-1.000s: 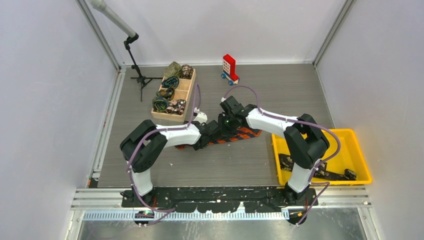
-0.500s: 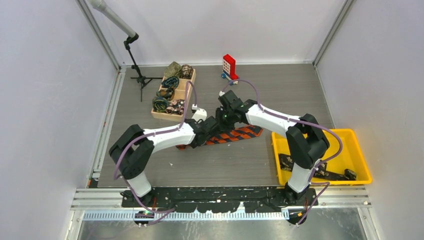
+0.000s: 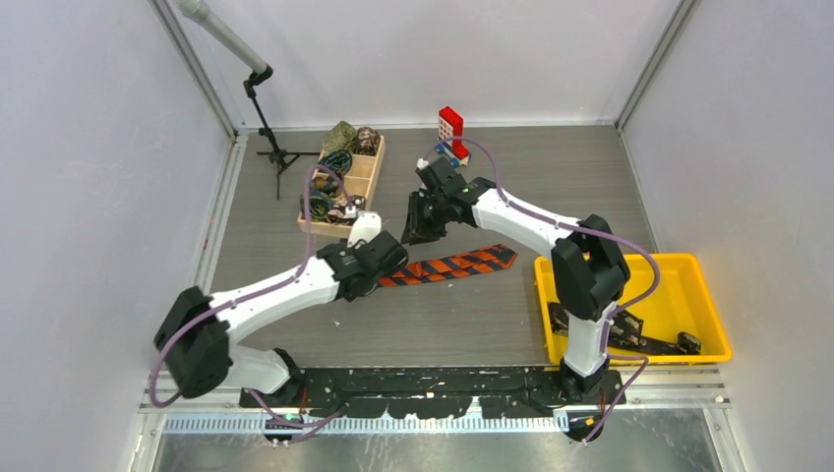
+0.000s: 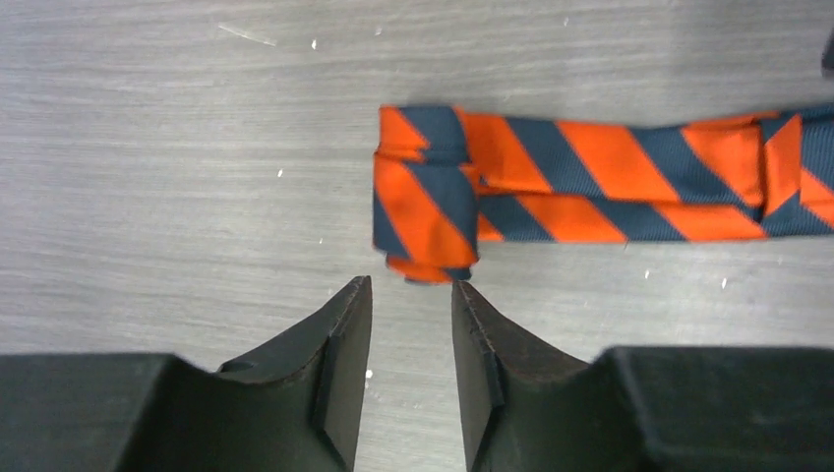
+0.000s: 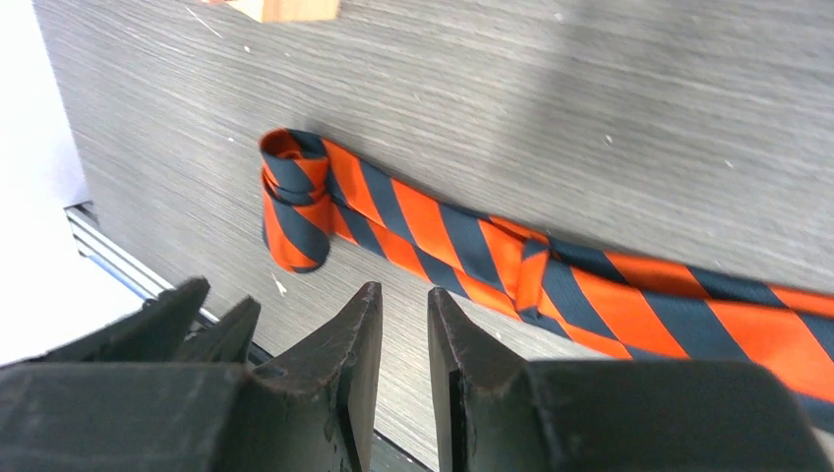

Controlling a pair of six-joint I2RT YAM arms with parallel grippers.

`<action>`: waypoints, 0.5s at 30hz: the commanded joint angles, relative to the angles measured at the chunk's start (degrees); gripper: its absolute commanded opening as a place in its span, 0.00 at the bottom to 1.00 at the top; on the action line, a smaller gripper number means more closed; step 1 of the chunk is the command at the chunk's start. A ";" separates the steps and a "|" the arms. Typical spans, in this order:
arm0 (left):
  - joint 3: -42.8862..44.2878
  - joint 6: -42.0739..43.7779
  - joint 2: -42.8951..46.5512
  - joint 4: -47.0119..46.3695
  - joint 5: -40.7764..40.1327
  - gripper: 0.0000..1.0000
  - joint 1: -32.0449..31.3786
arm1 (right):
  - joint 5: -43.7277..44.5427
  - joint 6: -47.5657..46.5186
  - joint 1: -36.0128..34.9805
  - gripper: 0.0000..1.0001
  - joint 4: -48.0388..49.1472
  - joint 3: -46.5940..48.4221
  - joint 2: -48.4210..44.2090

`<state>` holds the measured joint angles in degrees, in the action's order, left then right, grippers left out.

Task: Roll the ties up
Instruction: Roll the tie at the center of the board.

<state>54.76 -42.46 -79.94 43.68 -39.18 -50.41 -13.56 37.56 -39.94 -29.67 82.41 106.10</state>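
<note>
The orange-and-black tie (image 3: 452, 265) lies flat on the grey table, its left end rolled into a small coil. My left gripper (image 3: 386, 267) is at that coiled end. In the left wrist view the coil (image 4: 425, 211) sits just past the tips of my left gripper (image 4: 411, 295), whose jaws are slightly apart and empty. My right gripper (image 3: 413, 232) hovers beyond the tie, off it. In the right wrist view the tie (image 5: 472, 246) runs across the table, and my right gripper (image 5: 405, 295) is slightly open and empty.
A wooden compartment box (image 3: 366, 187) with rolled ties stands at the back left; its corner shows in the right wrist view (image 5: 285, 8). A yellow bin (image 3: 639, 260) at the right holds dark ties (image 3: 649, 342). A red-and-white toy block (image 3: 451, 133) and a tripod stand (image 3: 273, 152) are at the back.
Both grippers have come off the tie. The left gripper lifted; the right gripper lifted and moved toward the back. The tie lies uncovered with its coiled end.
</note>
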 commanded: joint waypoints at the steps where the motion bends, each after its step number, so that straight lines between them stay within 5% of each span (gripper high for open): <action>1: -5.74 -5.25 8.73 2.87 3.64 0.35 -0.13 | -4.59 -1.21 -0.90 0.28 0.16 6.80 3.92; 15: -27.26 -24.94 26.42 -10.25 14.01 0.10 3.29 | -13.20 -3.09 -3.39 0.15 -0.12 27.51 23.36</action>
<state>30.76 -58.98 -57.28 39.94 -27.33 -48.75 -23.29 35.90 -42.87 -29.65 104.25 126.30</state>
